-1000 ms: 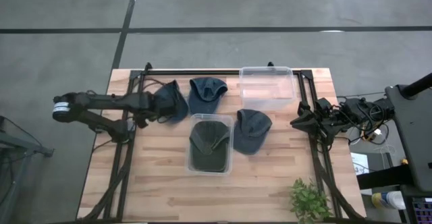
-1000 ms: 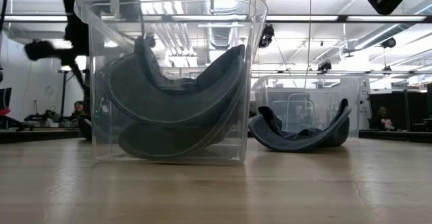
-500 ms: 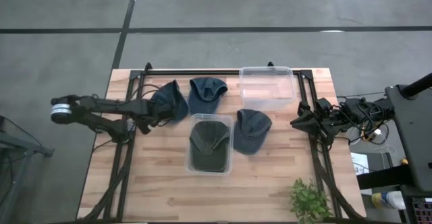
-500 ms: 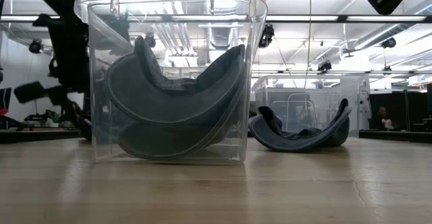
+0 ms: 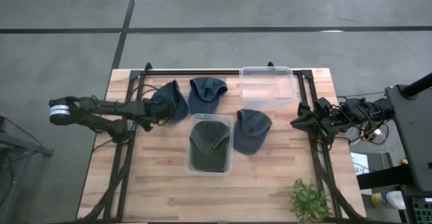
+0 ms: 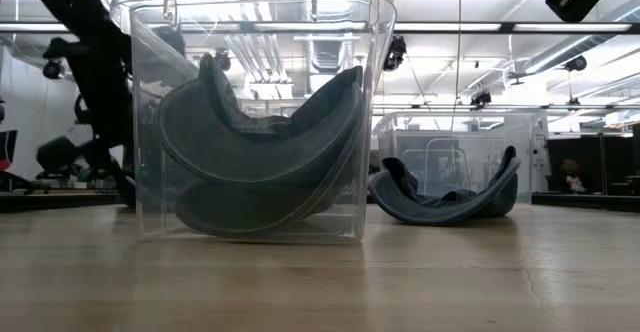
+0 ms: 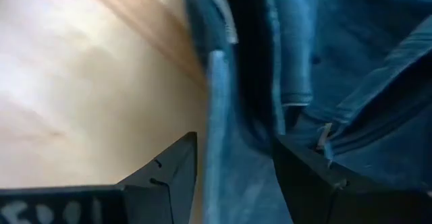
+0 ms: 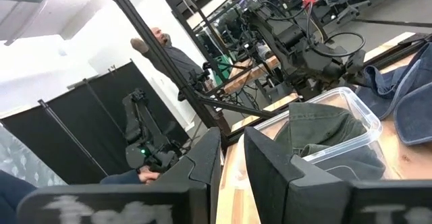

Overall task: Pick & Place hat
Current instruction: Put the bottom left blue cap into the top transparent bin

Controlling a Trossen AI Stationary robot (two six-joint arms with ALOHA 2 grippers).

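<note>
**Grasp stage: left gripper at edge of leftmost hat**

Left gripper [image 7: 233, 177]: fingers parted, one each side of a fold of blue denim; cloth between them, not yet pinched as far as the wrist view shows. Located in the high view [image 5: 150, 112] at the left edge of the leftmost hat [image 5: 170, 101], arm stretched low across the table's left side.

Leftmost hat: blue denim cap, back-left of table [image 5: 162, 183], seams and a pale tag visible in the left wrist view [image 7: 337, 82]. Resting on the wood, not lifted.

Middle hat [image 5: 206, 91]: just beside the first, back centre. Untouched.

Third hat [image 5: 252, 130]: right of centre, loose on the table; seen in the low view [image 6: 445, 200] lying crown down.

Near bin [image 5: 229, 124]: clear plastic, centre of table, holding two stacked dark hats; curled against the walls in the low view [image 6: 260, 152].

Far bin [image 5: 267, 72]: clear, back right, apparently without a hat.

Right gripper [image 8: 231, 158]: parked at the right table edge [image 5: 297, 123], fingers narrowly parted, holding nothing.

Person [image 8: 162, 48]: standing in the room beyond, clear of the table.

Step in hand, by judgement: securing the leftmost hat for pick-up. Next move calls for closing on the fold, lifting clear of the neighbouring hat, then carrying toward a bin, likely the far one.

Risk: thin bite on limp cloth, possible slip or drag.
</note>
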